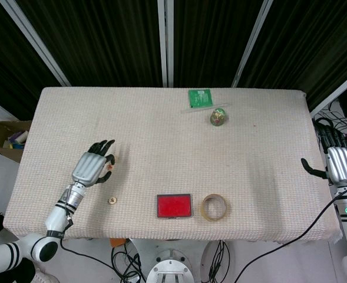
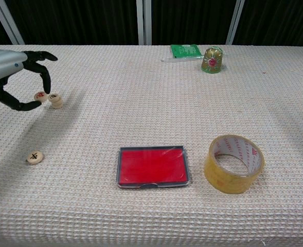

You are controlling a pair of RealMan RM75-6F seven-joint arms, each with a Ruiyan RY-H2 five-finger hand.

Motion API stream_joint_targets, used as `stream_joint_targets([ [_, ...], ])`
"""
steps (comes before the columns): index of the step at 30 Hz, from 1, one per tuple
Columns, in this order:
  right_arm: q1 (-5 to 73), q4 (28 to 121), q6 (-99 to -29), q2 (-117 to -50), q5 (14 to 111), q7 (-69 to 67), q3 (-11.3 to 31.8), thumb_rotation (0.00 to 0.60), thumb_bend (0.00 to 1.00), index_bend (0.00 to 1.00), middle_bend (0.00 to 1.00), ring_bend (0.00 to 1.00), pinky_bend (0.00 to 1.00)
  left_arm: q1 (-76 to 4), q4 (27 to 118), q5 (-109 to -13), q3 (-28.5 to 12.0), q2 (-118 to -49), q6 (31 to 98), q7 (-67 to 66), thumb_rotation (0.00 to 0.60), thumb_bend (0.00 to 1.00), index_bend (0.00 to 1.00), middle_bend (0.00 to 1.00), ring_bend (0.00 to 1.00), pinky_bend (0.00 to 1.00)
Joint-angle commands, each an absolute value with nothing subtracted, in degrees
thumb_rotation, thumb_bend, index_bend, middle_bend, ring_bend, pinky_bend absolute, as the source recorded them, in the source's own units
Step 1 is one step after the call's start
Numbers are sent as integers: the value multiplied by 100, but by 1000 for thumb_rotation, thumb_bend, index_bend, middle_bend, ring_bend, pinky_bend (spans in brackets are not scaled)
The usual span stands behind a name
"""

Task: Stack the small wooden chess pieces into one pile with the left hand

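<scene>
Left hand [image 2: 15, 77] raised over the table's [image 1: 161, 147] left side, pinching a wooden chess piece [image 2: 40, 96] between thumb and a finger, other fingers spread. A second piece [image 2: 55, 100] sits on the cloth just right of it, looks like a small pile but hard to tell. A third piece [image 2: 35, 157] lies apart, nearer the front edge. Right hand [image 1: 341, 165] off the right table edge, holding nothing, thumb out; its other fingers can't be made out. Red case [image 2: 152, 167] and tape roll [image 2: 234, 163] near front; green packet [image 2: 185, 50] and small foil-wrapped thing [image 2: 212, 60] at far side.
</scene>
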State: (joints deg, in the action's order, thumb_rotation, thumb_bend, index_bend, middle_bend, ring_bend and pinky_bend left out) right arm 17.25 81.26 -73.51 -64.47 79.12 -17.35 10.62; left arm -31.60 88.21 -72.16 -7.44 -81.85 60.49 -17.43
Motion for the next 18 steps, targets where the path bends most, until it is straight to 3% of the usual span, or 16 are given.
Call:
stream_joint_targets([
  [1, 1727, 8117, -7351, -6450, 7920, -1744, 1061, 600, 262, 0, 77, 0, 0, -3463, 8754, -6777, -1086, -8084, 5642, -1620, 600, 399, 521, 32, 23, 125],
  [7, 1715, 8089, -7356, -6426, 7917, -1794, 1065, 600, 261, 0, 78, 0, 0, -3823, 8229, -6102, -1300, -8336, 5111, -1594, 600, 400, 519, 32, 23, 125],
  [18, 1701, 8018, -7331, -6441, 7890, -1848, 1061, 600, 262, 0, 78, 0, 0, -3953, 7911, -5798, -1187, -8518, 4995, -1652, 600, 398, 516, 32, 23, 125],
])
